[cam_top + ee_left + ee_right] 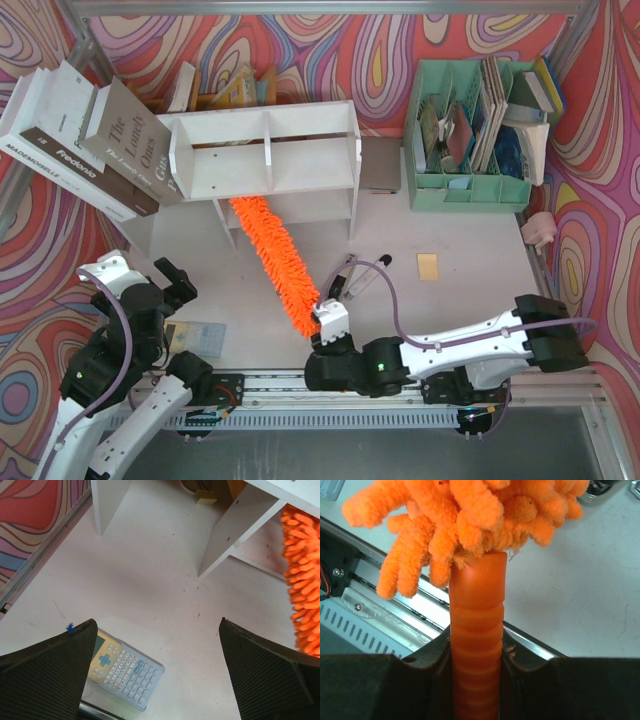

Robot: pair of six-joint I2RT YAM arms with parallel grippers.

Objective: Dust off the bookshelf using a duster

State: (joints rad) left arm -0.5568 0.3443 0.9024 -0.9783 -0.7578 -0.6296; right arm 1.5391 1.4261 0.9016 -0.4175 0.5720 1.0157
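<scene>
At the table's [470,300] front edge, the right gripper [330,322] clamps the ribbed handle of the fluffy orange duster [272,255], which reaches the white bookshelf [300,160]. The left gripper [157,624] holds its textured fingers wide apart.

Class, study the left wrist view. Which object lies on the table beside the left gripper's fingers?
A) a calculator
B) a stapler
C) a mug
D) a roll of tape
A: a pale calculator with rows of keys lies flat beside the open left gripper, partly behind one finger.
</scene>
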